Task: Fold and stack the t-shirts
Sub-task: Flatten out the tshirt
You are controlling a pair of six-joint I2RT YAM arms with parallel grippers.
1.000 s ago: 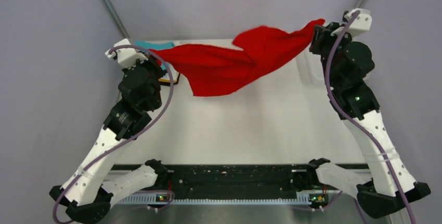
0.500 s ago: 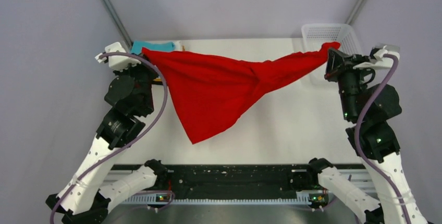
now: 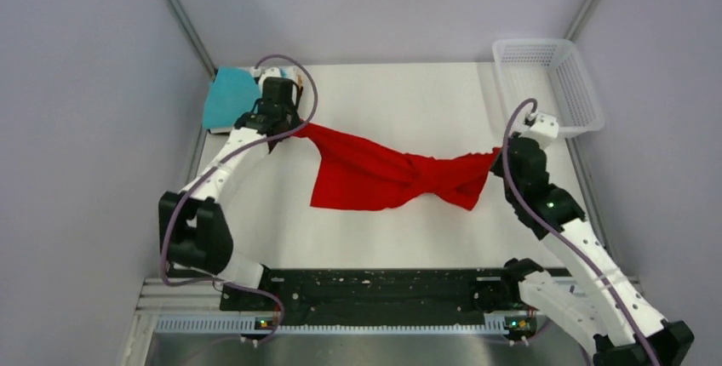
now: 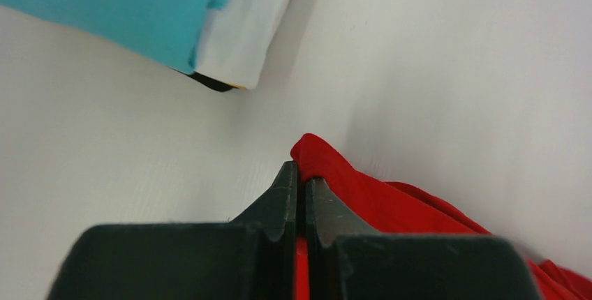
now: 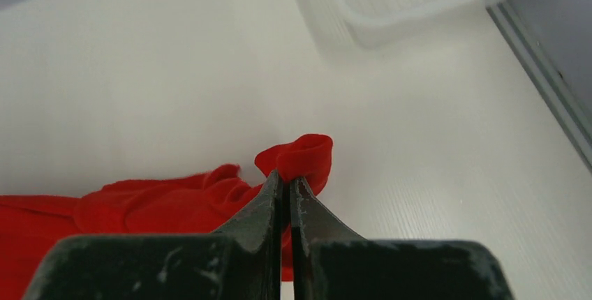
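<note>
— Where is the red t-shirt (image 3: pixel 375 177)?

— It hangs as a twisted band above the worktop (image 3: pixel 409 94), to the left of the white mesh basket (image 3: pixel 511 48) and closer to the arm bases than the basket is. Its middle is bunched into a knot-like twist.

— And the left pincer (image 4: pixel 299 174)?

— It is clamped on the shirt corner farthest from the basket. The fingers pinch a red fold with no gap between them.

— The right pincer (image 5: pixel 285 178)?

— It grips red cloth too, at the shirt end closest to the basket, near the basket's nearer left corner. A small roll of fabric pokes out past the tips.

— Anything else?

— A folded pile sits well to the left of the basket, by the same far edge. A teal t-shirt (image 3: pixel 228 100) is on top, a white t-shirt (image 4: pixel 251 28) is under it, and the edge of a dark t-shirt (image 4: pixel 213 82) shows at the bottom. The pile is near the left pincer but apart from it.
</note>
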